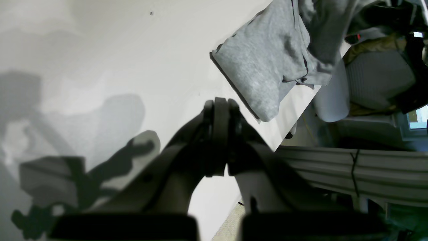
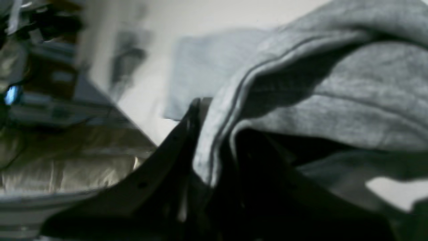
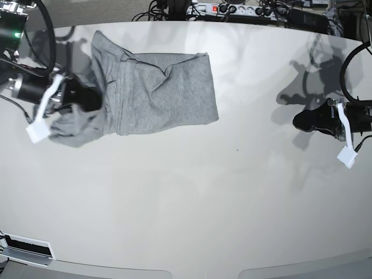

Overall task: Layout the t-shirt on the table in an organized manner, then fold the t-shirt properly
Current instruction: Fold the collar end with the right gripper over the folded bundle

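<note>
Two arms well above the table (image 3: 232,192): right fingers (image 2: 214,147) clamped on the t-shirt (image 3: 163,93), left fingers (image 1: 220,110) closed, empty.

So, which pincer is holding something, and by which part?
The right pincer is shut on the t-shirt, gripping a seamed edge of its bunched end. The left pincer is shut and holds nothing.

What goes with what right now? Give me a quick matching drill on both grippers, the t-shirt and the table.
Things:
1. left gripper
2. right gripper
3. t-shirt
4. table

States:
A. glossy off-white, mostly bare
B. jaws shut on grey fabric
C. jaws shut, empty, over bare surface
D. bunched in the base view's upper left

Pairs: 1-C, 2-B, 3-D, 4-A
</note>
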You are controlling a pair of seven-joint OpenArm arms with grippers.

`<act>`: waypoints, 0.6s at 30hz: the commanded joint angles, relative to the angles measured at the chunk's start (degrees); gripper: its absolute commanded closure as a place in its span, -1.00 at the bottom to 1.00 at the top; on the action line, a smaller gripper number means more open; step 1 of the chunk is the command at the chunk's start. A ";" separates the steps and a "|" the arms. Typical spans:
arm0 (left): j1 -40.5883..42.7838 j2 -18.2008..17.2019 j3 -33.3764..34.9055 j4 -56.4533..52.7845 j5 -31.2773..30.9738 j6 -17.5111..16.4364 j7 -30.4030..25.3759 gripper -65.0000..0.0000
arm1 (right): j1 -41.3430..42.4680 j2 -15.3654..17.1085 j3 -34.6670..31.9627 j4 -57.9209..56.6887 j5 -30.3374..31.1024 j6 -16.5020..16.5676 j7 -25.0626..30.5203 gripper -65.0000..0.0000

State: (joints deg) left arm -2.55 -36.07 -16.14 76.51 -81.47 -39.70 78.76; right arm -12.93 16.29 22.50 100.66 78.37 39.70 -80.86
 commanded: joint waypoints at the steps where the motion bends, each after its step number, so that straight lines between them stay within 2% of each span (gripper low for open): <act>1: -0.96 -1.20 -0.55 0.85 -1.55 -0.30 -1.11 1.00 | 0.42 0.68 -1.16 2.67 2.75 0.30 0.86 1.00; 5: -0.96 -1.18 -0.55 0.85 -1.53 -0.30 -2.25 1.00 | 0.42 0.15 -7.48 10.95 3.87 0.30 0.86 1.00; 8: -0.92 -1.18 -0.55 0.85 -1.53 -0.30 -2.23 1.00 | 0.44 -3.41 -12.46 13.49 3.63 0.30 0.86 1.00; 10: -0.81 -1.16 -0.55 0.85 -1.53 -0.30 -2.23 1.00 | 0.44 -6.91 -15.87 13.49 -1.01 0.30 0.86 1.00; 12: -0.81 -0.96 -0.55 0.85 -1.53 -0.30 -2.23 1.00 | 0.44 -9.92 -19.32 13.46 -8.94 0.30 3.72 1.00; 15: -0.81 -0.24 -0.55 0.85 -1.53 -0.30 -2.25 1.00 | 0.46 -12.74 -24.52 13.46 -19.89 0.30 9.57 1.00; 17: -0.79 0.31 -0.55 0.85 -1.51 -0.30 -2.21 1.00 | 0.57 -13.81 -28.00 13.46 -23.23 0.30 11.37 1.00; 18: -0.79 0.57 -0.55 0.85 -1.51 -0.30 -2.21 1.00 | 0.61 -14.45 -29.79 13.46 -23.63 0.30 11.96 0.77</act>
State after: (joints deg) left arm -2.55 -34.26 -16.14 76.51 -81.49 -39.68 77.38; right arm -12.84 2.26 -7.29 113.19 52.62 39.68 -70.89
